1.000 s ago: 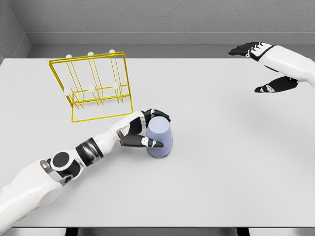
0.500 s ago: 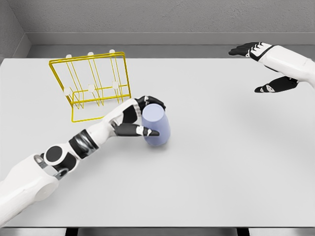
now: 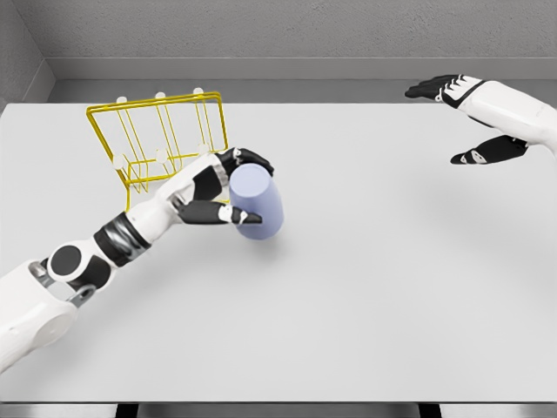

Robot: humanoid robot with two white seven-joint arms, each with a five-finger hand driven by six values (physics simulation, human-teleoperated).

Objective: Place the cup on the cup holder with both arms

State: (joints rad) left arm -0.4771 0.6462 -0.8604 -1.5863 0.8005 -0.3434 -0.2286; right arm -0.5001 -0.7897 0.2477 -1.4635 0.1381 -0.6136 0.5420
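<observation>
A robot's left hand (image 3: pixel 218 187) reaches in from the lower left of a pale grey table (image 3: pixel 374 287) and grips a lavender cup (image 3: pixel 256 202). Its black fingers (image 3: pixel 248 158) curl over the far upper side of the cup, and the thumb (image 3: pixel 228 215) presses along the near side, so the cup is clasped between them. The cup is plain, smooth and tapered, without a visible handle. It is tilted, its flat closed end turned up and toward the left, and a soft shadow lies on the table just below and to its right. The cup sits just in front of the right corner of a yellow wire cup holder (image 3: pixel 161 144), which stands on the table toward the back left and leans back, with white-tipped pegs along its bars. The white forearm crosses in front of the rack's lower frame. The right hand (image 3: pixel 466 117) is well apart at the far right edge of the table, fingers spread loosely and grasping nothing.
</observation>
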